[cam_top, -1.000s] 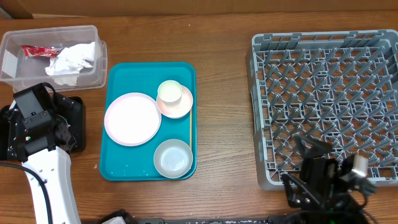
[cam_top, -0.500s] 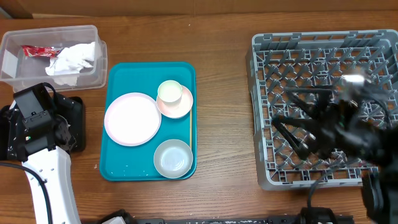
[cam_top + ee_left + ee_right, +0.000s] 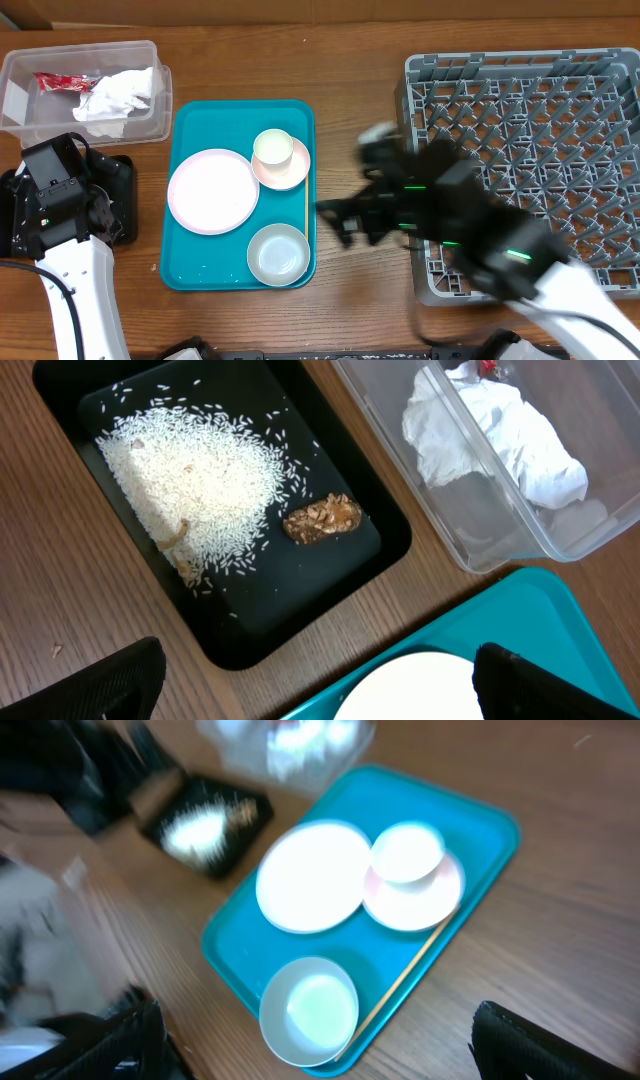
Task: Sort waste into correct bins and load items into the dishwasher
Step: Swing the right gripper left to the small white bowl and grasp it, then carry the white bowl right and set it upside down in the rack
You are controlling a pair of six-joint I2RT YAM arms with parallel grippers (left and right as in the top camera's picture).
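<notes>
White-shelled left arm [image 3: 78, 285] with black wrist and cable; black, green-lit right arm [image 3: 450, 215] with white link.

On the bench [image 3: 360, 100], the serving tray [image 3: 190, 130] lies left of centre, carrying the plate [image 3: 212, 191] at left, the cup [image 3: 272, 148] on the saucer [image 3: 293, 172] behind right, and the bowl [image 3: 277, 254] in front. Far left and behind, the tub [image 3: 20, 115] holds the wrapper [image 3: 62, 82] and tissues [image 3: 118, 95]. Before it, the shallow tray [image 3: 300, 590] holds rice [image 3: 190, 480] and the food lump [image 3: 322, 520]. The dish rack [image 3: 520, 100] stands at right.

black tray [image 3: 125, 188] left of teal tray [image 3: 190, 130]: mostly hidden under left arm [image 3: 62, 210] | right arm [image 3: 450, 225] right of teal tray: blurred, covers part of grey rack's left side and front | left wrist view: plate [image 3: 410, 690] on teal tray cut by bottom edge | right wrist view: all blurred
</notes>
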